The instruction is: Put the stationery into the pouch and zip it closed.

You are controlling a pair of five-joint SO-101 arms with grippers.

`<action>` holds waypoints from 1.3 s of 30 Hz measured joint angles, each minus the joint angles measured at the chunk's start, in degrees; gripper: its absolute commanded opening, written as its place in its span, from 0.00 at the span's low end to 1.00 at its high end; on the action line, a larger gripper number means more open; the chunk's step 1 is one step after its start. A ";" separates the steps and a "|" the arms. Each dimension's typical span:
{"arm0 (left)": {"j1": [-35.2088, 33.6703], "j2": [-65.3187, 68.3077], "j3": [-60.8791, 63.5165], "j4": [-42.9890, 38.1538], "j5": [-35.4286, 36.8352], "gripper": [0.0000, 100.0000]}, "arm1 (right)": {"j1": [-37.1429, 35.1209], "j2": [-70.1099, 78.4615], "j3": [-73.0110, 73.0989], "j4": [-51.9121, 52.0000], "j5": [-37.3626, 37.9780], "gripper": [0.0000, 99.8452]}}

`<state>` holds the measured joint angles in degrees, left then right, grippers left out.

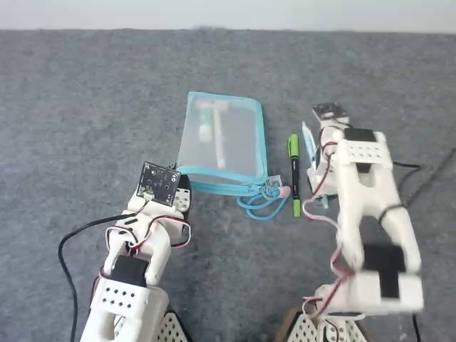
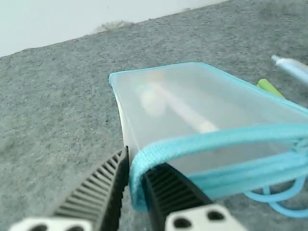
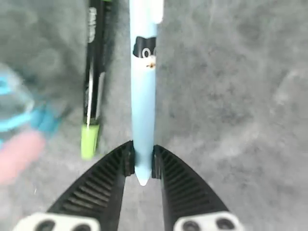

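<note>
Loading step: pouch point(image 2: 192, 110) is clamped at its edge by left gripper point(image 2: 137, 168), blue pen point(image 3: 143, 96) pinched by right gripper point(image 3: 143, 161); pen is probably next to be aligned with the mouth.

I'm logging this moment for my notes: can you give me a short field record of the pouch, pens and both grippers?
pouch: translucent, teal-edged, pale item inside
left gripper: shut on the pouch's teal edge
right gripper: shut on light blue pen, at one end
green pen: on the mat, between pouch and light blue pen
</note>
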<state>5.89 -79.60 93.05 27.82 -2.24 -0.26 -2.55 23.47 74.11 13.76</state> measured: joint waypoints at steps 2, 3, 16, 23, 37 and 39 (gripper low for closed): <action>0.00 0.00 0.00 0.00 0.00 0.01 | 0.09 -6.33 0.00 3.43 1.14 0.01; 0.00 0.00 0.00 0.00 0.00 0.01 | 0.00 -9.76 0.00 5.10 1.67 0.01; 0.00 0.00 0.00 -1.14 1.41 0.01 | -19.69 -44.84 2.55 26.37 16.79 0.01; 0.00 0.00 0.00 -1.14 2.02 0.01 | -29.10 -37.45 6.77 26.46 17.14 0.01; 0.00 0.00 0.00 -1.14 2.02 0.01 | -28.66 -20.40 2.73 21.19 9.14 0.01; 0.00 0.00 0.00 -1.14 2.02 0.01 | -28.66 -18.46 -0.53 21.19 7.82 0.01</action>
<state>5.89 -79.60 93.05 26.68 -0.22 -28.92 -21.01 22.95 95.30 21.58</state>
